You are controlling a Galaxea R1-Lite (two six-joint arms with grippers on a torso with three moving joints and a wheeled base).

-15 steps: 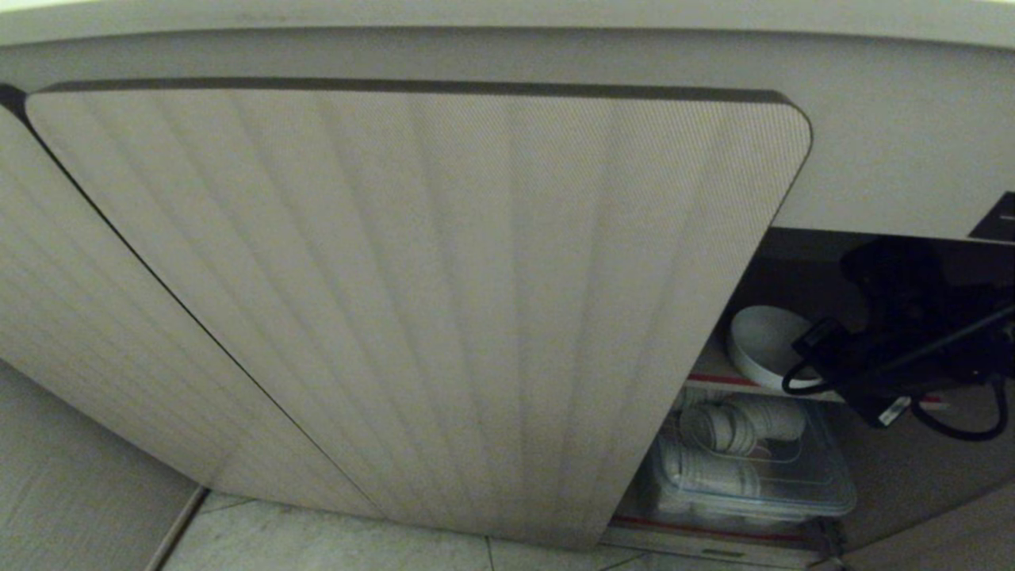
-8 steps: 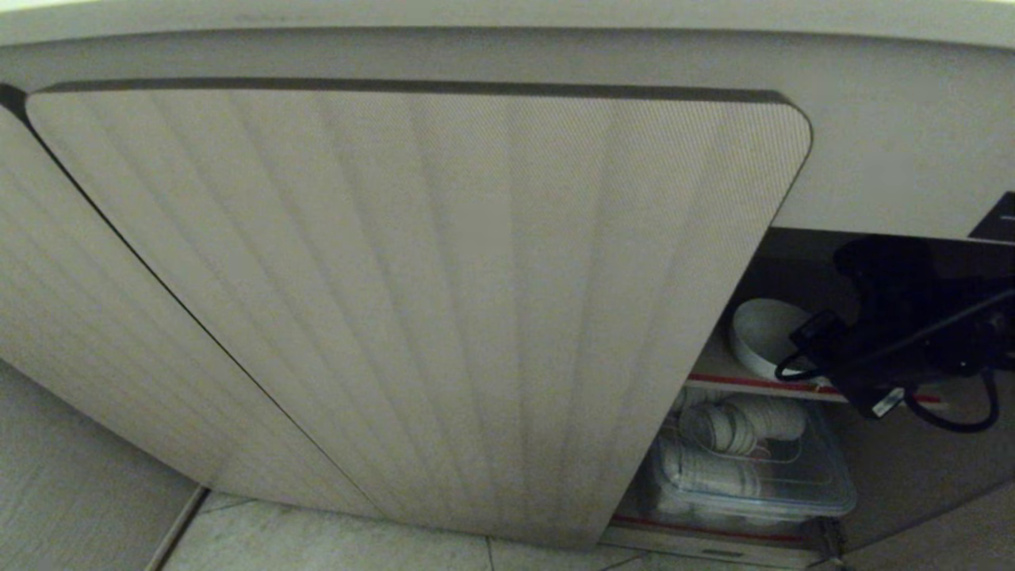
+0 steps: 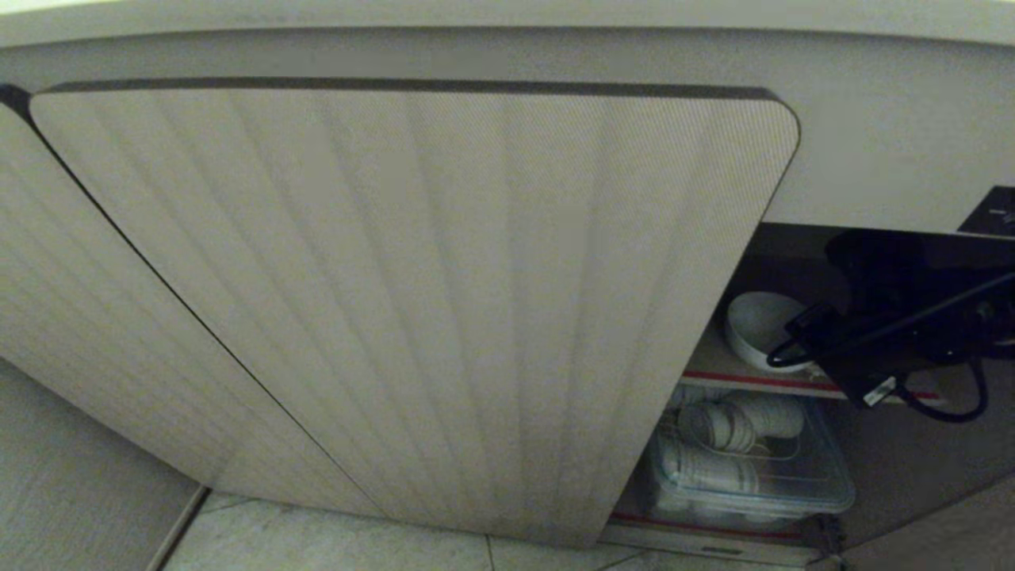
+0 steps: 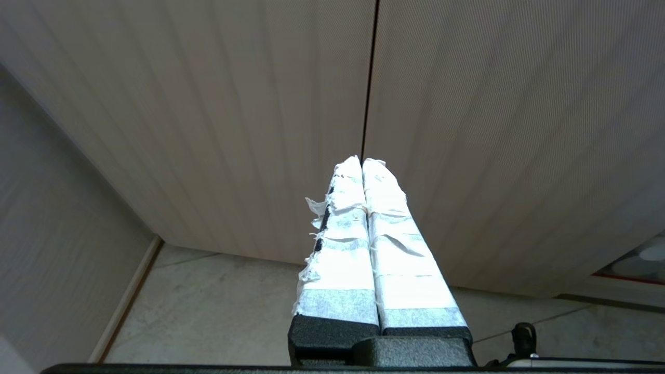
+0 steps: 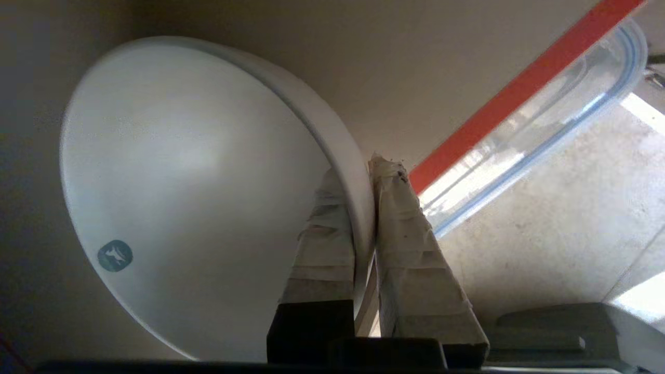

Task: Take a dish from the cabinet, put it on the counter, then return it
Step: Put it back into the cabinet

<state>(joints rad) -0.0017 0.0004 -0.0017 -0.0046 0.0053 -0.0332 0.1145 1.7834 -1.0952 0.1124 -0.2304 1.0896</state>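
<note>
The dish [image 3: 757, 325], a small white bowl, sits tipped on the cabinet's [image 3: 444, 301] inner shelf [image 3: 753, 379] with the red edge, seen through the open right side. My right gripper [image 5: 358, 171] is shut on the dish [image 5: 197, 171] rim, one taped finger inside the bowl and one outside. In the head view the black right arm [image 3: 896, 317] reaches into the cabinet and hides the gripper itself. My left gripper [image 4: 362, 162] is shut and empty, parked low in front of the ribbed doors [image 4: 467, 130]. The counter shows only as its front edge [image 3: 507, 12] above.
A clear plastic box [image 3: 753, 468] with stacked white paper cups sits under the shelf. The closed ribbed door [image 3: 444, 301] fills the middle of the head view. A black label [image 3: 991, 212] is on the cabinet front at the right. Tiled floor [image 3: 317, 539] lies below.
The right arm has moved a little deeper into the cabinet with the dish in its grip; the dish now sits a little further back over the shelf. The left arm has not moved.
</note>
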